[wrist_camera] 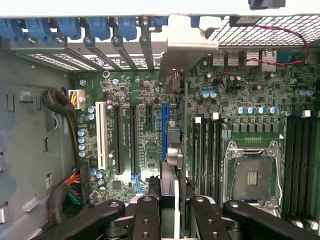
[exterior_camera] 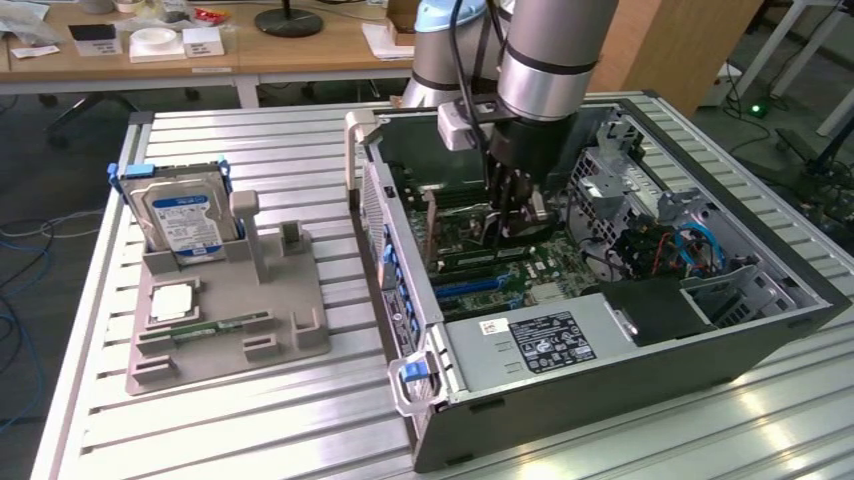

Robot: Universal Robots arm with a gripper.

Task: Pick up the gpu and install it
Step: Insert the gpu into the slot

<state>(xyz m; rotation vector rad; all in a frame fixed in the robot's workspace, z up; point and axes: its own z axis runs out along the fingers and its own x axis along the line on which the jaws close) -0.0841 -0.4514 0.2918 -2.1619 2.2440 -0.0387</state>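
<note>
Slatted metal tabletop (exterior_camera: 267, 420) carries a grey holder (exterior_camera: 227, 330) with a hard drive (exterior_camera: 187, 215) at the exterior view's left. Rightward, inside the open computer case (exterior_camera: 747, 330), the fingers (wrist_camera: 147, 215) pinch the gpu (wrist_camera: 176, 165) edge-on by the blue slot (wrist_camera: 164, 130). Slight misalignment could jam its connector.

Bright even light; glare on the table (exterior_camera: 774, 400); case (exterior_camera: 601, 400) interior perhaps shadowed.

My claw (exterior_camera: 514, 215) hangs inside the open dark steel computer case (exterior_camera: 747, 330), above its green motherboard (wrist_camera: 145, 140). The thin dark gpu card (wrist_camera: 173, 160) sits edge-on between my fingers, alongside the long blue slot (wrist_camera: 164, 130). To the exterior view's left of the case, on the same slatted metal table (exterior_camera: 267, 420), lies the grey plastic parts holder (exterior_camera: 227, 310). The silver hard drive (exterior_camera: 187, 220) stands upright in its far end.
</note>
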